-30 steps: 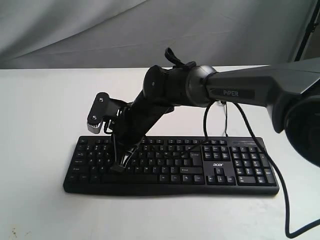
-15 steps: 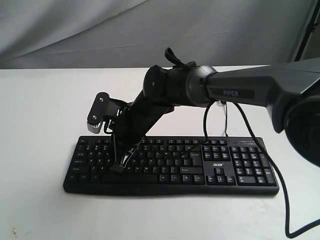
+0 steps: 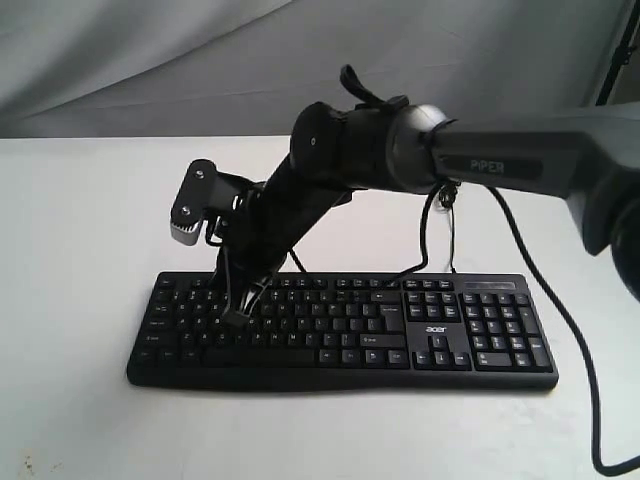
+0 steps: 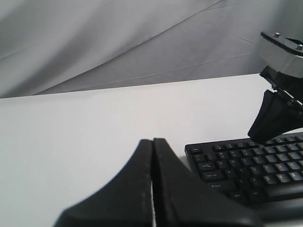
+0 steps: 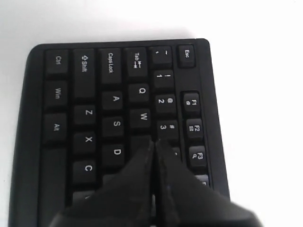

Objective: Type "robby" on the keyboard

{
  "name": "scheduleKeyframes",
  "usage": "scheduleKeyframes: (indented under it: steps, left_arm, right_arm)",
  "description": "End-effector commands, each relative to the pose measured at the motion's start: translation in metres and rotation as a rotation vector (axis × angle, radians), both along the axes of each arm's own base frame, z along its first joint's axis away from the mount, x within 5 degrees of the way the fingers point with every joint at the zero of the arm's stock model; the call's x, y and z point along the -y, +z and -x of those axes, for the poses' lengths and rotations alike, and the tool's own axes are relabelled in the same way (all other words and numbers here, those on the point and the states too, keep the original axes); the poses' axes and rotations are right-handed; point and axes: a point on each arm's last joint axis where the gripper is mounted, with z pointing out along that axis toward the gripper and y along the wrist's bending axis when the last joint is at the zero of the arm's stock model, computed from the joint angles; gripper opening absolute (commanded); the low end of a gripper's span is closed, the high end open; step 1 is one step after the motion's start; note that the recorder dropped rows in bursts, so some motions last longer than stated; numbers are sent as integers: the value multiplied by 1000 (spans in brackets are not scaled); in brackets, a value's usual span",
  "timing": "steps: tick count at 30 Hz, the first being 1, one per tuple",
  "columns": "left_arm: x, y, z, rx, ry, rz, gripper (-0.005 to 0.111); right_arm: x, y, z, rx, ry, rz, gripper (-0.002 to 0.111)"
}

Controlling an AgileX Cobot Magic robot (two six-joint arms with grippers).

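Note:
The black keyboard (image 3: 470, 335) lies along the front of the white table, number pad and "acer" logo at its right end. My right gripper (image 3: 234, 318) reaches across from the right and is shut, its tip over the left letter keys. In the right wrist view the right gripper (image 5: 154, 141) points at the spot just past the W key (image 5: 143, 116), beside the 3 key (image 5: 163, 126); whether it touches a key I cannot tell. My left gripper (image 4: 152, 140) is shut on nothing, off the keyboard's (image 4: 246, 165) left end above bare table.
The right arm's thick black cable (image 3: 560, 320) hangs over the keyboard's right end and loops onto the table. The right arm's wrist camera block (image 3: 192, 215) juts out above the keyboard's back left. A grey cloth backdrop (image 3: 150, 60) closes the far table edge.
The right gripper has lifted off the lower letter rows, straight up; the whole right arm has risen. The keyboard has not moved.

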Motion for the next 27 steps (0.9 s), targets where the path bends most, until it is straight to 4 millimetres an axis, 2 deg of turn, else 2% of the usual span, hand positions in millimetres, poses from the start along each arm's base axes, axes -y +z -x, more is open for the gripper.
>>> scheduleKeyframes:
  steps: [1, 7, 15, 19, 27]
  left_arm:
    - [0, -1, 0, 5, -5, -1, 0]
    - [0, -1, 0, 5, -5, -1, 0]
    - [0, -1, 0, 5, -5, -1, 0]
    - [0, -1, 0, 5, -5, -1, 0]
    - [0, -1, 0, 5, -5, -1, 0]
  right_arm:
    - [20, 5, -5, -17, -15, 32, 0]
    - [45, -9, 0, -28, -81, 63, 0]
    - [70, 4, -1, -40, -139, 63, 0]
    - [83, 3, -5, -79, -142, 92, 0]
    - [87, 1, -3, -109, -120, 119, 0]
